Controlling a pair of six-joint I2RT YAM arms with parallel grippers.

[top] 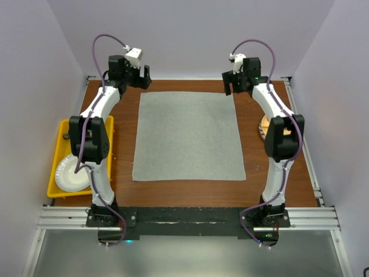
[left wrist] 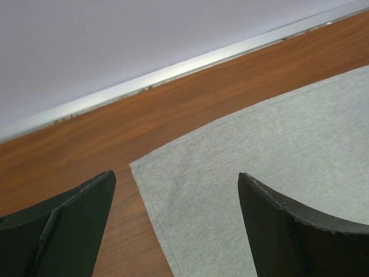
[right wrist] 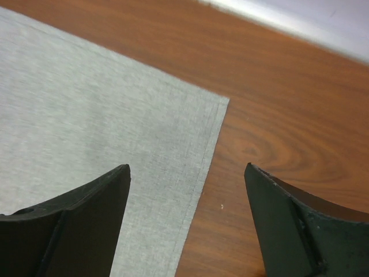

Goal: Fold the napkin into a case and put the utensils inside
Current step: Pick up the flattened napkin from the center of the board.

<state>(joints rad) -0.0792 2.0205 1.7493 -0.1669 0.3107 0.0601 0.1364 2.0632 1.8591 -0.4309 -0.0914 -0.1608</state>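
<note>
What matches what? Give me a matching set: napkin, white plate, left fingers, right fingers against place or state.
1 napkin
2 white plate
3 left fingers
4 right fingers

A in the yellow tray
B spread flat, unfolded
C open at the napkin's far-right corner
D open at the napkin's far-left corner

Pairs: 1-B, 2-A, 3-D, 4-C

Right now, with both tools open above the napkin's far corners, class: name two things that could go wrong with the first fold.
1. The napkin lies thin and flat on the wooden table; the left tool or right tool may close on nothing.
2. If only one corner lifts, the fold will likely come out skewed.
</note>
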